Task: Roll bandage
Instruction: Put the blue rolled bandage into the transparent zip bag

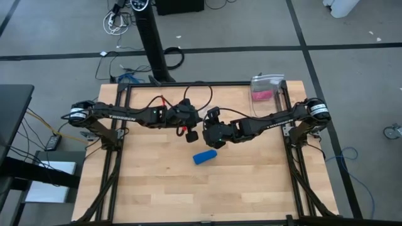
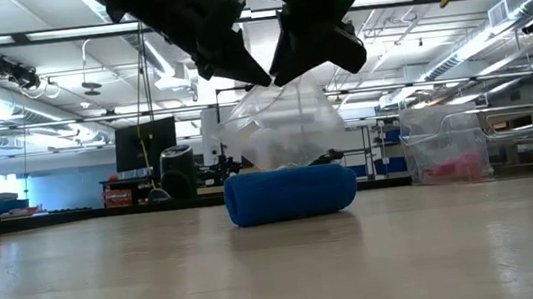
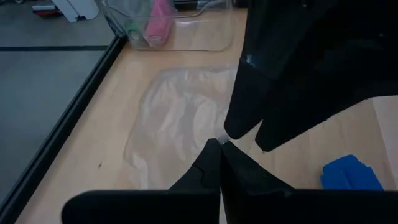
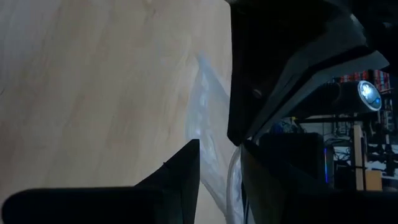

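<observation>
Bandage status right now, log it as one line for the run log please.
bandage: rolled, lying free on table | clear plastic bag: pinched by left hand only above table | left hand: shut on bag | right hand: closing on bag

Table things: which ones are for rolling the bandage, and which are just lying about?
For the job: bandage, already a blue roll; left gripper and right gripper above it.
Not for rolling: clear plastic bag hanging under the grippers; clear box with something pink.

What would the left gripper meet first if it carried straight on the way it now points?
Probably the right gripper, directly ahead of the shut left gripper; the thin clear plastic bag hangs between them. Depth is unclear.
</observation>
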`<state>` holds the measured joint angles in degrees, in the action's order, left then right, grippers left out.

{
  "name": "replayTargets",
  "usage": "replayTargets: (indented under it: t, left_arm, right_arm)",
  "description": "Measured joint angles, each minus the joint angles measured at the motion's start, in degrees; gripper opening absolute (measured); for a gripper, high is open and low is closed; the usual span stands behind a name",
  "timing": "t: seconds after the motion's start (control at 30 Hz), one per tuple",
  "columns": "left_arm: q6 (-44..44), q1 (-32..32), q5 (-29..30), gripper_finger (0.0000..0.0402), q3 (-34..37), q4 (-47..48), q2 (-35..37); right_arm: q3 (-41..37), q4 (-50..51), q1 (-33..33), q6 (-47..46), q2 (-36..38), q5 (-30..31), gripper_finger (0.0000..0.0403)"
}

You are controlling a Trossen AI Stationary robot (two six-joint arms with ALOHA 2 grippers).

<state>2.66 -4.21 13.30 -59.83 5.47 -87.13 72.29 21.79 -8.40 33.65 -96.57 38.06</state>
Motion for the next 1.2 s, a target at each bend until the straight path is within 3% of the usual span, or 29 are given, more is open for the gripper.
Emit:
replayTargets:
  t: [0.2, 0.37, 0.9, 1.03, 1.2]
  left_arm:
    - [-0.18, -1.10, 0.00, 0.0001, -0.07, 0.47, 0.04]
    - [-0.26, -1.43, 0.01, 0.0001, -0.07, 0.38, 0.07]
    - [-0.61, -2.54, -1.48, 0.0001, -0.07, -1.21, 0.07]
    - [-1.54, -3.56, -3.75, 0.0001, -0.07, -1.89, 0.11]
    - [-1.68, -3.72, -5.27, 0.0001, -0.07, -1.99, 0.09]
  right_arm:
    - [-0.03, -5.01, -2.59, 2.94, -0.02, 4.18, 0.0112]
    - [-0.04, -4.37, -3.92, 3.71, -0.02, 3.51, 0.0112]
    - [-0.02, -0.02, 1.44, 5.20, -0.90, 2.69, 0.0109]
    - [-0.07, 0.91, 1.77, 5.93, -3.13, 4.22, 0.0081]
    - [-0.04, 0.07, 2.09, 6.87, -3.76, 8.31, 0.0013]
